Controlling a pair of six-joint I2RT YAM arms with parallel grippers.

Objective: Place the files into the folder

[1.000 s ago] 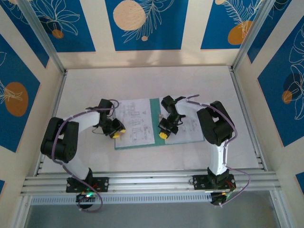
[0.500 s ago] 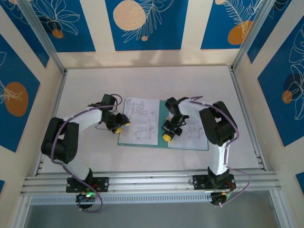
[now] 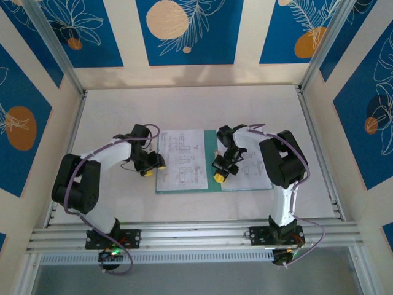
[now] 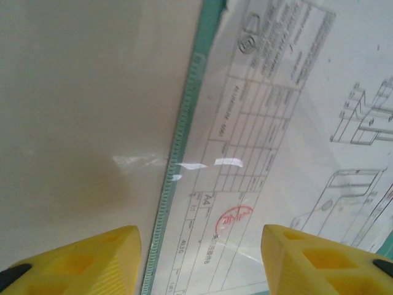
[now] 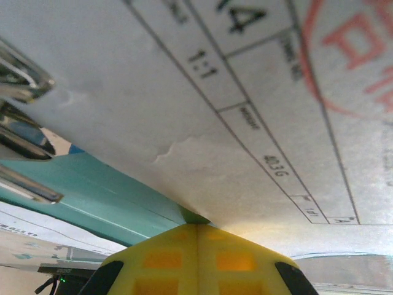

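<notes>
Left gripper (image 4: 199, 258) gapes astride the left edge of the folder (image 3: 210, 147); right gripper (image 5: 196, 232), by the spine, is clamped on a sheet (image 5: 245, 123)

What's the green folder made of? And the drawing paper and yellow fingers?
Folder: thin teal card or plastic, hard to say; its edge looks ribbed, slightly shiny. Printed sheet: white paper, though glare hints at a glossy surface. Yellow fingertips: matte plastic, finely ridged.

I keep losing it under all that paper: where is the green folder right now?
From above, the green folder lies open mid-table between the two arms, printed sheets covering both halves; the left gripper is at its left edge.
</notes>
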